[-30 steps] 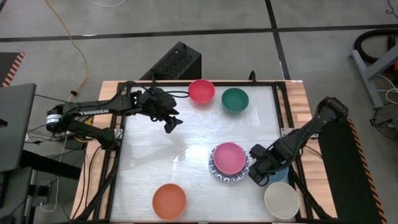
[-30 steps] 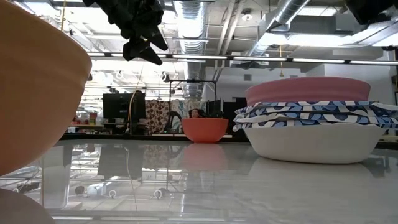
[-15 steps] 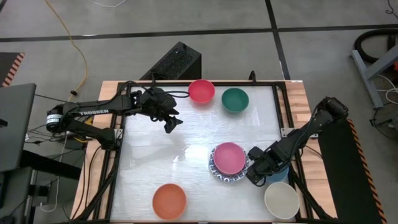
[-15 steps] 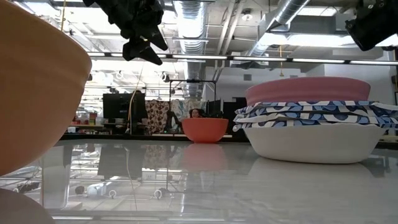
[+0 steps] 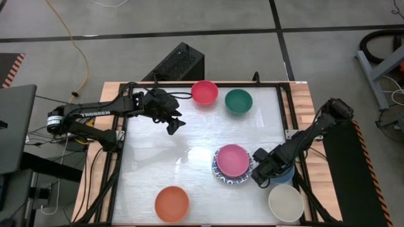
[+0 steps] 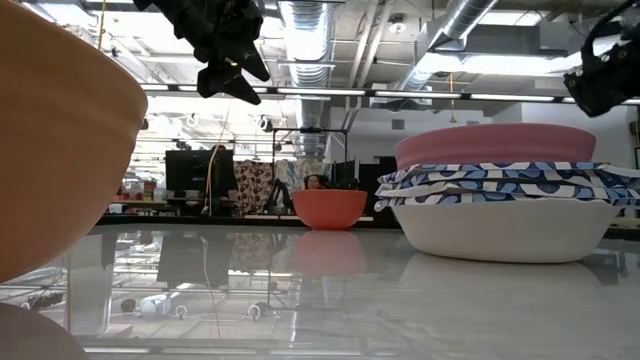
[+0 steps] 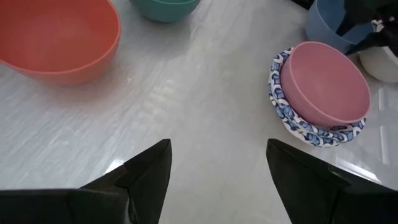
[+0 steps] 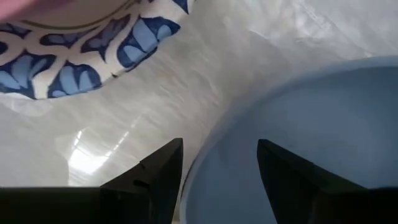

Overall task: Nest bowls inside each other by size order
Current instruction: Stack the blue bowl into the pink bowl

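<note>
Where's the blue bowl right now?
In the high view the blue bowl sits near the table's right edge, between the pink bowl on the patterned stack and the cream bowl, with the open right gripper over its rim.

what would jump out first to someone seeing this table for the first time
Most likely the pink bowl nested on the stack of blue-and-white patterned bowls, right of the table's centre. Right beside it the right claw hangs open over the near rim of the blue bowl. The left claw waits open above the far left of the table, with the red bowl and teal bowl along the far edge.
</note>
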You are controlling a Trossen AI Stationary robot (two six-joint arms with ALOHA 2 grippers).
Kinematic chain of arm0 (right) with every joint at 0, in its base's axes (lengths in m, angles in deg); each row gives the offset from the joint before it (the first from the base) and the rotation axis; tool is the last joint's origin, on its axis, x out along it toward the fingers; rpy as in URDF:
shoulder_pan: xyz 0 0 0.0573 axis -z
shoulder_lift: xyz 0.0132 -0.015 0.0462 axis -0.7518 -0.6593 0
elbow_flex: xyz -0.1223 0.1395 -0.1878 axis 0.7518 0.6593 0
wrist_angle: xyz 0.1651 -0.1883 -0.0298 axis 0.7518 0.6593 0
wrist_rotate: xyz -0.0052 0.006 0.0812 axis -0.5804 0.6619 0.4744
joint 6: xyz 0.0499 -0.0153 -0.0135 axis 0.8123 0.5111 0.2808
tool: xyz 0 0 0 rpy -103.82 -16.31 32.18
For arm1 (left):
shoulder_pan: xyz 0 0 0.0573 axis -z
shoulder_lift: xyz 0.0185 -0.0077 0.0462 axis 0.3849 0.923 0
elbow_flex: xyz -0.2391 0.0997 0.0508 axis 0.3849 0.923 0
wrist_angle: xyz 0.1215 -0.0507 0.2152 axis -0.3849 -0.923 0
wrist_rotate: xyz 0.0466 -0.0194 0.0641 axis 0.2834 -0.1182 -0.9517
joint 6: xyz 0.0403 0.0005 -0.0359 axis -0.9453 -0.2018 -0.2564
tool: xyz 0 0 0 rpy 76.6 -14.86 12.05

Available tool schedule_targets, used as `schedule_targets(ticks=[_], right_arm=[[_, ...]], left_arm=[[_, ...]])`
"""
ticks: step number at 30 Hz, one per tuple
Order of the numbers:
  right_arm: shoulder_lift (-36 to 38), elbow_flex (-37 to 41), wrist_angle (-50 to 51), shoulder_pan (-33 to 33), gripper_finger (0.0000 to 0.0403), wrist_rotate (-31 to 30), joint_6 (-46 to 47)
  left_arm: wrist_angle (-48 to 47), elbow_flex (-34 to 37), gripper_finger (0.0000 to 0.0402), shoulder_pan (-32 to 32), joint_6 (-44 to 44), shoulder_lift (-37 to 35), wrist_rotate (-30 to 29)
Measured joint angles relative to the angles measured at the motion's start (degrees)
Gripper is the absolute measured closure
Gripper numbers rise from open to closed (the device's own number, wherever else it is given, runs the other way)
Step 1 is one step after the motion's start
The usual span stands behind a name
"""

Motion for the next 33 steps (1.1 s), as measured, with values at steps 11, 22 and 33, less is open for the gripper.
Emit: schedule_targets(ticks=[11,22,33], right_arm=[[0.0,0.4,0.8,0.0,0.0305,0.9,-1.1],[0.1,0.3,1.2,0.0,0.0384,2.1,-2.6],[-0.1,-4.5,6.5,1.0,0.0394,2.5,-5.5]], left_arm=[[0.0,0.0,0.015,0.0,-0.3,0.0,-0.1],[0.0,0.0,0.015,0.0,-0.4,0.0,-0.1],[0.0,0.0,0.015,0.0,-0.4,0.0,-0.1]])
